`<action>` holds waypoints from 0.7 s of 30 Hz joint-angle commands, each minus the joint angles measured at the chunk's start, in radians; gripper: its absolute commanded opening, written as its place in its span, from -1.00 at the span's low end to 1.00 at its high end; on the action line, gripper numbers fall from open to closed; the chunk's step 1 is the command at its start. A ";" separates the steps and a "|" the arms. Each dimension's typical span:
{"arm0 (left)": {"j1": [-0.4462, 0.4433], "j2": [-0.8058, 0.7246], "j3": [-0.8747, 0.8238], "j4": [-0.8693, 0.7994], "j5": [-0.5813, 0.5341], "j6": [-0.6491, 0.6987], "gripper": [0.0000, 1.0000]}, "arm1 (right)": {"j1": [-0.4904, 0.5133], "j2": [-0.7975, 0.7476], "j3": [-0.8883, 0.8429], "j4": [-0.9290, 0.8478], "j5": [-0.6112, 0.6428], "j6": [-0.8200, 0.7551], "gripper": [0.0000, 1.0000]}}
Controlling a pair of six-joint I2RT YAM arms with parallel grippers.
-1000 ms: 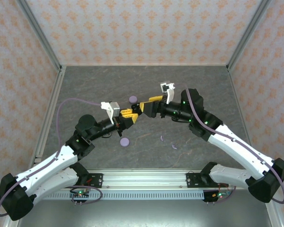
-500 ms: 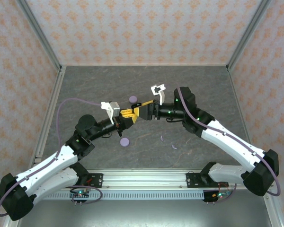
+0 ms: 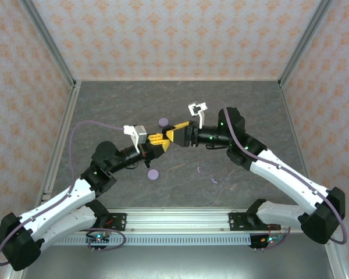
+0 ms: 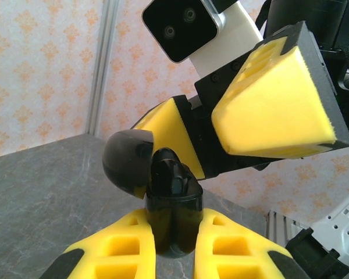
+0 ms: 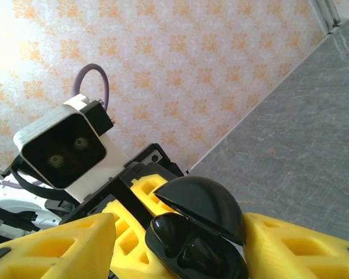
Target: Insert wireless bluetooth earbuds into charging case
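Note:
My left gripper (image 4: 174, 232) is shut on the base of a black charging case (image 4: 173, 215), held up above the table. The case's lid (image 4: 127, 160) is hinged open, and black earbuds (image 4: 170, 174) sit in its wells. My right gripper (image 5: 177, 232) is open, with one finger on each side of the case (image 5: 192, 250) and its lid (image 5: 200, 203). One finger (image 5: 291, 244) is against the lid's edge; the other stands a little apart. In the top view both grippers (image 3: 160, 141) (image 3: 173, 132) meet mid-table. Two lavender earbuds (image 3: 199, 170) (image 3: 213, 179) lie on the table.
A lavender round case (image 3: 163, 122) lies behind the grippers and another (image 3: 153, 174) in front of them. The grey table (image 3: 250, 110) is walled by patterned panels. A purple cable (image 3: 84, 126) loops at the left arm.
My right gripper has moved left to the held case and its fingers have narrowed around it. The left gripper has kept its grip and place.

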 commanded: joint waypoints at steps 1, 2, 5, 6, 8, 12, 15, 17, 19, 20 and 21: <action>-0.002 0.010 0.010 -0.002 -0.001 0.019 -0.93 | 0.004 -0.060 -0.011 0.130 -0.001 -0.027 0.19; -0.002 0.012 0.009 -0.001 -0.001 0.018 -0.92 | 0.004 -0.062 -0.012 0.136 0.003 -0.027 0.19; -0.003 0.013 0.010 -0.001 0.000 0.016 -0.92 | 0.004 -0.060 -0.015 0.152 0.002 -0.024 0.19; -0.003 0.012 0.010 -0.003 0.001 0.017 -0.92 | 0.004 -0.060 -0.013 0.148 0.003 -0.027 0.19; -0.003 0.010 0.009 -0.005 -0.001 0.016 -0.92 | 0.005 -0.066 -0.012 0.124 0.018 -0.040 0.19; -0.003 0.008 0.009 -0.009 -0.008 0.019 -0.92 | 0.004 -0.074 0.004 0.025 0.072 -0.086 0.20; -0.003 0.013 0.013 -0.029 -0.028 0.022 -0.92 | 0.004 -0.079 0.025 -0.076 0.168 -0.127 0.21; -0.003 0.022 0.027 -0.074 -0.055 0.028 -0.95 | 0.004 -0.083 0.034 -0.138 0.258 -0.146 0.25; -0.003 0.042 0.048 -0.124 -0.088 0.030 -1.00 | 0.004 -0.085 0.041 -0.198 0.381 -0.155 0.29; -0.003 0.056 0.058 -0.147 -0.107 0.032 -1.00 | 0.002 -0.086 0.042 -0.233 0.447 -0.163 0.32; -0.003 0.069 0.064 -0.161 -0.120 0.032 -1.00 | 0.000 -0.088 0.040 -0.253 0.496 -0.163 0.34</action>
